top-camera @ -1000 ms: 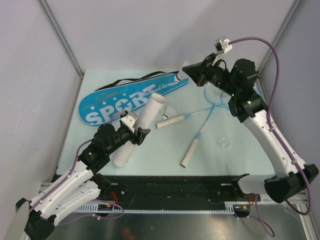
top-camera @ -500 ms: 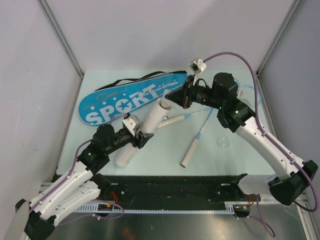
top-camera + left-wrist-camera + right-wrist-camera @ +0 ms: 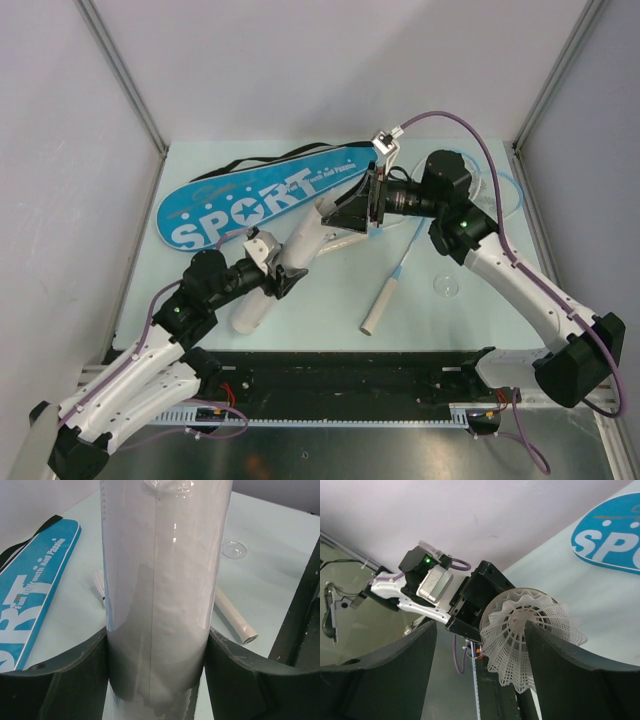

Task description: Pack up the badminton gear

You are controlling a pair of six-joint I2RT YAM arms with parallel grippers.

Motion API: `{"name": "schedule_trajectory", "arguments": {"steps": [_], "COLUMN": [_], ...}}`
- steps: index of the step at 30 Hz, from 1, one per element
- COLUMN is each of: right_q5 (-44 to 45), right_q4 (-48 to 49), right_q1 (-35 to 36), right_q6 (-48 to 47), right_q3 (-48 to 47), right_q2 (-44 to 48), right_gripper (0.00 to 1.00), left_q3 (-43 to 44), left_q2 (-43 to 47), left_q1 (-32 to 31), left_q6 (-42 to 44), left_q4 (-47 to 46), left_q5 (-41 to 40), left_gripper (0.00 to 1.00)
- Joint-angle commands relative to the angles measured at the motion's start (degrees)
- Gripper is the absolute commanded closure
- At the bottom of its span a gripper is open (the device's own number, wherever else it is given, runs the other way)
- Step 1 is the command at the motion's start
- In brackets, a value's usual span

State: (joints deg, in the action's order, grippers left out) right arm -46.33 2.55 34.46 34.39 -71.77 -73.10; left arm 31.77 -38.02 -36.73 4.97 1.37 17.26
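The left claw (image 3: 283,276) clamps the white cardboard tube (image 3: 302,238), aiming its open mouth toward one o'clock so the right claw (image 3: 345,213), opening around a shuttlecock (image 3: 525,630) at that mouth, can likely feed it in.

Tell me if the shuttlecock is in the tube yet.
Partly: the shuttlecock sits in the tube's mouth, its skirt still sticking out between the right gripper's fingers.

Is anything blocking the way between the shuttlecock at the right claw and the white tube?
Nothing visible does. The right claw has let go of the shuttlecock in the upper end of the tube, which the left claw grips. The tube's mouth is visible between the right claw's fingers.
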Motion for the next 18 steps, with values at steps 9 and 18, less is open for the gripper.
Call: {"name": "schedule_trajectory", "arguments": {"steps": [9, 18], "right_q5": [-7.8, -7.8], "right_q4": [-22.2, -36.4], "right_q1": [5.6, 9.2], "right_q6": [-19.2, -27.8], "right_q3": [-12.8, -21.1], "right_q2": [-9.8, -17.1], "right_gripper": [0.18, 0.15], "left_q3": [2.9, 2.5], "left_q2": [-0.5, 0.8], "left_q1": [0.0, -0.1], "left_q6": [1.8, 1.5], "left_q4": [-5.1, -5.1], "left_q5": [7.0, 7.2], "left_gripper": [0.69, 0.69]}}
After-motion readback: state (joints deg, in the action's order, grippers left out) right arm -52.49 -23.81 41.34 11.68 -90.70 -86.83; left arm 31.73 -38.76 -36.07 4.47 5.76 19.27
